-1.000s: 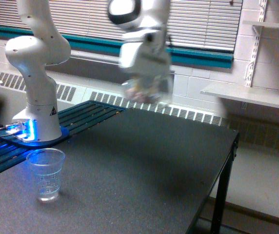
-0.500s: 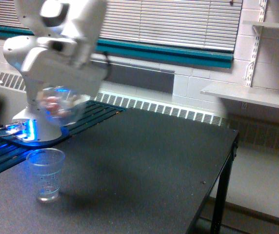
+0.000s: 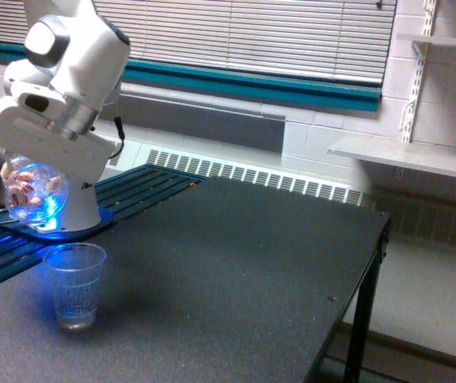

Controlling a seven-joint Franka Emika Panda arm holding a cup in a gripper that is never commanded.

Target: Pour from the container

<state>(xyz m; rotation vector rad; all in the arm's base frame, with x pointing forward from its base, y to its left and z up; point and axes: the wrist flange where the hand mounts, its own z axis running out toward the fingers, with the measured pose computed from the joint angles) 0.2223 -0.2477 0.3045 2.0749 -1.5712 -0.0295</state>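
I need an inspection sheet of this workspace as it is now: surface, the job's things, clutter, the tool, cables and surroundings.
Surface: dark speckled table, bare apart from the cup.
Job's things: the container, clear and round with reddish pieces inside, held in the air above and slightly left of the ridged cup; the cup stands upright near the table's front left edge.
Clutter: nothing seen.
Tool: the tool carries the container; its fingers are not clearly visible.
Cables: a dark cable along the arm.
Surroundings: window blinds, wall shelf, robot base glowing blue.
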